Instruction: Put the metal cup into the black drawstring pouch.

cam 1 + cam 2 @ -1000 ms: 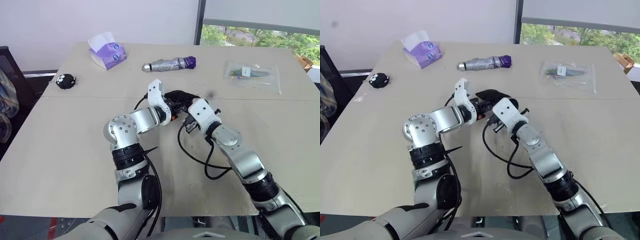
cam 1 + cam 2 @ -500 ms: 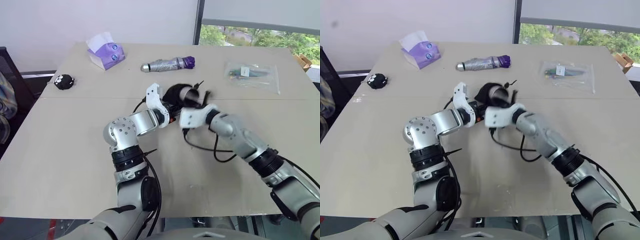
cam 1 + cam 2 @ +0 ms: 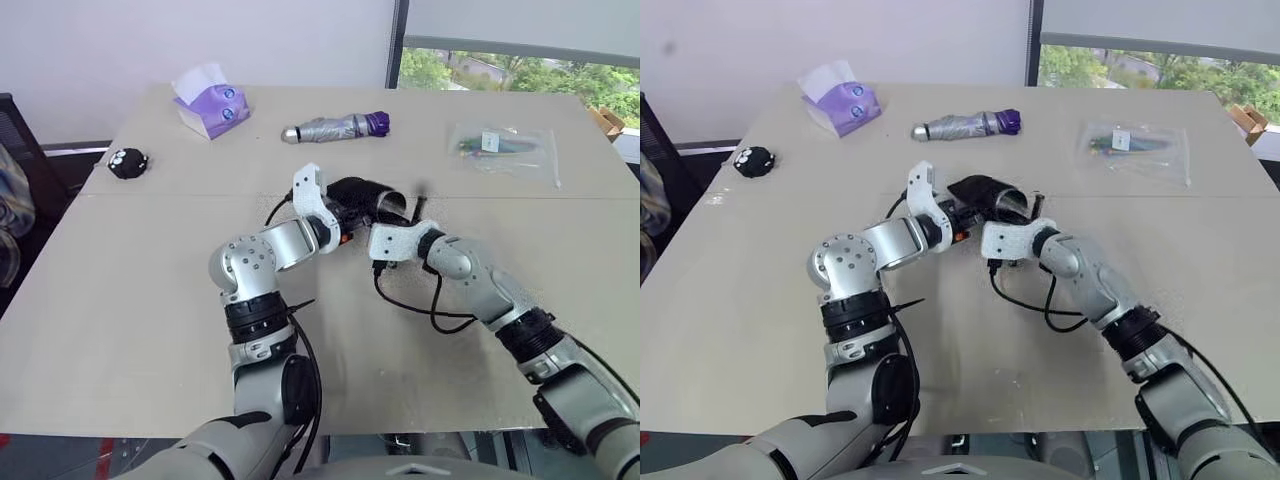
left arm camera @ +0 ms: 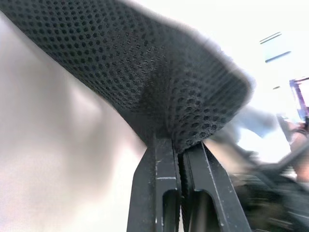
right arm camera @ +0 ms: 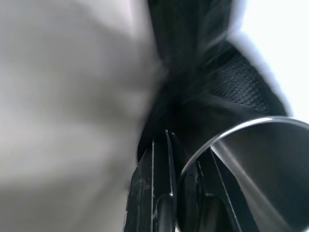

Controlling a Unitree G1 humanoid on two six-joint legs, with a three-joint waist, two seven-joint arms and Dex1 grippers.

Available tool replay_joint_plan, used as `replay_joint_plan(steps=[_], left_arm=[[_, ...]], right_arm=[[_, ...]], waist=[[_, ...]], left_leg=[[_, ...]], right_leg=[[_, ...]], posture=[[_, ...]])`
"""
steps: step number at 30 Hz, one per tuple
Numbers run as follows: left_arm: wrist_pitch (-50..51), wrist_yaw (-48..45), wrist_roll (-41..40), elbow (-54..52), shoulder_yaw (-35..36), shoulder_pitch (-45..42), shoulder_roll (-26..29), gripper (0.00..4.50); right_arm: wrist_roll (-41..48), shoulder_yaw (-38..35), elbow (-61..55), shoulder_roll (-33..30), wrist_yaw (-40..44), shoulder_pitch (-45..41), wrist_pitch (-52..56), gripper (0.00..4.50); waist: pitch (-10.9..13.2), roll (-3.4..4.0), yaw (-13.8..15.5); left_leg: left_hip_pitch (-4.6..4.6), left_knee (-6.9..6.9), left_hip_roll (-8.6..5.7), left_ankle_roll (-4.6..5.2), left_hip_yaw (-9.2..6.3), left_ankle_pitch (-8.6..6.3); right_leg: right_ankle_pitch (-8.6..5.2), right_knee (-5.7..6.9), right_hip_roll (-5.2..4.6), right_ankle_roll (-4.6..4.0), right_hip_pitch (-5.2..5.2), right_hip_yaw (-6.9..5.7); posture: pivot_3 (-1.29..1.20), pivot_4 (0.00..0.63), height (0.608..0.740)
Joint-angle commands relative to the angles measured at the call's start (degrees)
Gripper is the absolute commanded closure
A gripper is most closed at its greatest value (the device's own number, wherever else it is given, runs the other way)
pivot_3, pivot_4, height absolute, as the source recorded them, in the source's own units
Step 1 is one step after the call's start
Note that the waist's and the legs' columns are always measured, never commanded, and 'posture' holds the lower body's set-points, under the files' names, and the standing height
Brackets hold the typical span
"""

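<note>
Right gripper [image 5: 186, 193] now lower, pinching the metal cup's [image 3: 394, 205] rim at the black drawstring pouch's [image 3: 352, 192] mouth, left gripper [image 4: 179, 159] clamped on pouch fabric, above the table [image 3: 130, 290].

Silver arms, black elbow joints, white wrist housings, looping black cables, 2 black fingers

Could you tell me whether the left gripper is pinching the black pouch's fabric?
Yes, in the left wrist view the left gripper has both fingers shut on a fold of the pouch.
</note>
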Motion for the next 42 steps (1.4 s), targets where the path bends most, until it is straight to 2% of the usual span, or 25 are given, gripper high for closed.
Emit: replay_joint_plan(steps=[1, 5, 12, 15, 21, 26, 29, 31, 33, 35, 42], left_arm=[[-2.7, -4.0, -2.2, -4.3, -3.9, 1.1, 0.7, 4.50], [-4.1, -5.1, -2.6, -4.3, -5.0, 1.9, 1.3, 4.50], [-5.8, -5.7, -3.4, -2.8, -4.5, 1.7, 1.5, 4.50], [-6.3, -6.1, -4.1, -2.6, -4.4, 2.0, 1.5, 4.50], [-6.5, -6.6, -5.1, -2.6, -4.3, 3.0, 1.9, 4.50], [-6.4, -6.1, -6.7, -1.9, -2.5, 3.2, 1.6, 4.50], [-5.8, -5.6, -9.1, -0.8, -0.1, 3.5, 0.7, 4.50], [-5.4, -4.8, -11.1, 0.8, 2.4, 3.6, 0.1, 4.50], [-5.3, -4.0, -12.5, 2.1, 4.1, 3.8, -0.1, 4.50], [-5.3, -3.1, -13.5, 2.8, 4.9, 4.1, 0.0, 4.50], [-5.4, -1.4, -16.7, 3.7, 5.3, 5.1, 0.6, 4.50]], right_arm=[[9.8, -7.7, -3.4, 5.6, -0.2, 0.1, 6.9, 4.42], [18.5, -12.5, -6.4, 10.7, 0.3, 0.2, 11.4, 4.42], [24.8, -13.2, -10.6, 13.6, 1.9, 1.5, 13.8, 4.42], [24.4, -12.5, -10.8, 12.9, 1.7, 1.5, 13.9, 4.42], [3.0, -1.2, -4.4, -0.1, -2.2, -2.6, -5.2, 4.42], [-5.0, 3.5, -1.2, -5.5, -3.4, -4.6, -14.9, 4.42], [-5.2, 3.5, -0.6, -5.5, -3.1, -4.1, -16.7, 3.53], [-4.7, 2.6, -1.2, -5.1, -3.4, -3.8, -17.2, 2.66], [-4.4, 1.7, -2.1, -5.1, -3.5, -3.6, -17.3, 1.54], [-3.4, 0.8, -3.2, -5.2, -3.1, -2.9, -16.9, 0.83], [-0.3, -1.6, -8.5, -5.3, -0.5, 0.6, -14.0, 0.83]], waist=[[0.0, 0.05, -0.6], [0.0, 0.05, -0.5], [0.0, 0.05, -0.6], [0.0, 0.05, -0.6], [0.0, 0.05, -0.7], [0.0, 0.04, -0.7], [0.0, 0.04, -0.8], [0.0, 0.03, -0.7], [0.0, 0.03, -0.6], [0.0, 0.02, -0.4], [0.0, 0.03, -0.5]], left_leg=[[0.03, -0.01, 0.01, -0.01, -0.02, 0.00], [0.03, 0.02, -0.02, -0.01, -0.06, 0.01], [0.01, 0.00, -0.03, 0.02, -0.07, -0.01], [0.01, -0.02, -0.03, 0.03, -0.08, -0.01], [0.02, 0.01, -0.10, 0.13, -0.05, -0.06], [0.03, -0.04, -0.09, 0.01, -0.03, 0.01], [0.03, -0.05, -0.08, 0.00, -0.04, 0.01], [0.03, -0.04, -0.07, 0.00, -0.06, 0.02], [0.02, 0.01, -0.08, 0.00, -0.07, 0.01], [0.02, 0.03, -0.10, 0.00, -0.06, 0.02], [0.01, 0.01, -0.10, 0.00, -0.07, 0.01]], right_leg=[[0.00, 0.04, 0.00, 0.00, -0.01, 0.07], [0.01, 0.06, 0.00, -0.01, 0.00, 0.04], [0.01, 0.05, 0.01, -0.01, -0.01, 0.02], [0.01, 0.05, 0.01, -0.01, -0.01, 0.03], [0.00, 0.05, 0.02, 0.00, -0.01, 0.13], [0.00, 0.04, 0.05, 0.00, -0.02, 0.12], [0.00, 0.04, 0.04, 0.00, -0.02, 0.12], [0.00, 0.03, 0.04, 0.00, -0.02, 0.13], [0.00, 0.03, 0.02, 0.00, -0.01, 0.13], [0.00, 0.03, 0.01, 0.00, 0.01, 0.12], [0.00, 0.03, 0.02, 0.00, 0.01, 0.12]], posture=[[0.00, 0.150, 0.740], [0.00, 0.150, 0.740], [0.00, 0.150, 0.740], [0.00, 0.150, 0.740], [0.00, 0.150, 0.740], [0.00, 0.150, 0.740], [0.00, 0.150, 0.740], [0.00, 0.150, 0.740], [0.00, 0.150, 0.740], [0.00, 0.150, 0.740], [0.00, 0.150, 0.740]])
